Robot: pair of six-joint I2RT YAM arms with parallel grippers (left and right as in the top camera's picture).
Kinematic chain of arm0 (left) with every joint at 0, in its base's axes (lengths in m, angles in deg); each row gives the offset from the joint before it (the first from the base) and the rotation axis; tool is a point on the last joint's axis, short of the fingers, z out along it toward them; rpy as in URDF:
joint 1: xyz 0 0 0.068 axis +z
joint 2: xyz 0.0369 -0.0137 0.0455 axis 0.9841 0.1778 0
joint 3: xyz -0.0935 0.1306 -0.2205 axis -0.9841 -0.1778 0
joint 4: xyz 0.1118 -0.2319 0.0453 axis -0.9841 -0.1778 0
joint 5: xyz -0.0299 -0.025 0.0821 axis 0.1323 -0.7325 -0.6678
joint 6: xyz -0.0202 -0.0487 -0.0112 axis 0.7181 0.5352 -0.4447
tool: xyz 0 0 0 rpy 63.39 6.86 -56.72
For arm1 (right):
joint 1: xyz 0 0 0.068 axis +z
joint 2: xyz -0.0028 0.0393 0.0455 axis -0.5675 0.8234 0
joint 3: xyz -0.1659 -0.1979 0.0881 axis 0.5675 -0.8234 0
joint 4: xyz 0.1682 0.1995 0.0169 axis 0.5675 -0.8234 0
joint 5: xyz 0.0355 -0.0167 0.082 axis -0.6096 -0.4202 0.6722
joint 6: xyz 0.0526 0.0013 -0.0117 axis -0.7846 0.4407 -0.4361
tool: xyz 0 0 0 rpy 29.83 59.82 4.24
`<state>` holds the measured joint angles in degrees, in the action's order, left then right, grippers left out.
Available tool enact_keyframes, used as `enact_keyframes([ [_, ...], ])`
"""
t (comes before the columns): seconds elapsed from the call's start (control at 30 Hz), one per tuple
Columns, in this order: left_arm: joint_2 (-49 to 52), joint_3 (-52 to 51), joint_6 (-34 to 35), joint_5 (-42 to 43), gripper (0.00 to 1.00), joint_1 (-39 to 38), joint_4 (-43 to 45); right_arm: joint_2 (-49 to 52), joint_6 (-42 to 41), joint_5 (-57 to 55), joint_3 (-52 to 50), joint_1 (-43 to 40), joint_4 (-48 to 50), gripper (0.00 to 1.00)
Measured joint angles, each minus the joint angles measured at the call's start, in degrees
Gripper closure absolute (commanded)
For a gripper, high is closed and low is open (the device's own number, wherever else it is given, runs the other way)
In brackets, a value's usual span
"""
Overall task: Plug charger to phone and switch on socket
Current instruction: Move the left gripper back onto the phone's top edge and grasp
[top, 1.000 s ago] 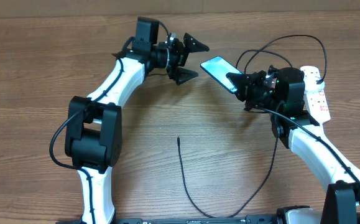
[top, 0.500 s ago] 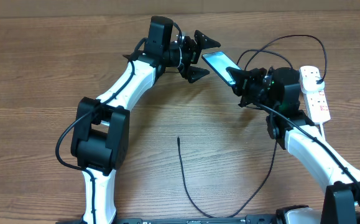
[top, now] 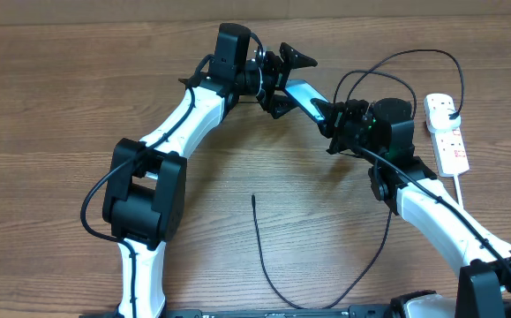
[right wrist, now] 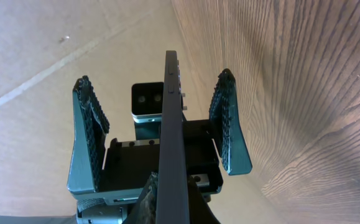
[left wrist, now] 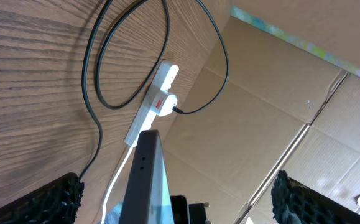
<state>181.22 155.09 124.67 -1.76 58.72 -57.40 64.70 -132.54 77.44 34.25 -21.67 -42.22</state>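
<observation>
The phone (top: 304, 92), its screen lit light blue, is held off the table, tilted, in my right gripper (top: 329, 118), which is shut on its lower end. My left gripper (top: 289, 83) is open, with the phone's free end between its two jaws and not clamped. In the left wrist view the phone (left wrist: 143, 168) stands edge-on between the spread jaws (left wrist: 176, 186). In the right wrist view the phone (right wrist: 172, 112) rises from my shut fingers (right wrist: 170, 202). The charger's tip (top: 253, 198) lies on the table, its black cable (top: 277, 291) curving away. The white socket (top: 446, 134) lies at the far right.
The black cable loops over the right arm up to a plug in the socket's top end (top: 450, 108). The socket (left wrist: 155, 106) and the cable loops also show in the left wrist view. A cardboard wall (left wrist: 279, 93) stands behind the wooden table (top: 52, 115).
My left gripper has moved right and my right gripper has carried the phone left. The phone's free end now sits between the left gripper's open jaws.
</observation>
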Motion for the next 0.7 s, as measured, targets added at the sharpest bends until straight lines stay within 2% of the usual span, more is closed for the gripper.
enact_keyframes([
  [0.17,0.0,0.0,0.0,0.0,0.02,0.0,-0.02,0.0,0.79,-0.5,0.0,0.0,0.5,0.96],
  [0.27,0.0,0.02,0.09,-0.04,0.13,0.0,-0.07,0.0,1.33,-0.63,0.0,0.0,0.87,0.96],
  [0.43,0.0,0.02,0.24,-0.42,0.13,0.0,-0.07,0.0,1.81,-0.94,0.0,0.0,0.9,0.96],
  [0.53,0.0,0.0,0.26,-0.42,0.24,0.0,-0.07,0.0,1.99,-1.05,0.0,0.0,0.87,0.96],
  [0.7,0.0,0.0,0.94,-0.66,0.37,0.0,-0.07,0.0,2.01,-1.05,0.0,0.11,0.85,0.96],
])
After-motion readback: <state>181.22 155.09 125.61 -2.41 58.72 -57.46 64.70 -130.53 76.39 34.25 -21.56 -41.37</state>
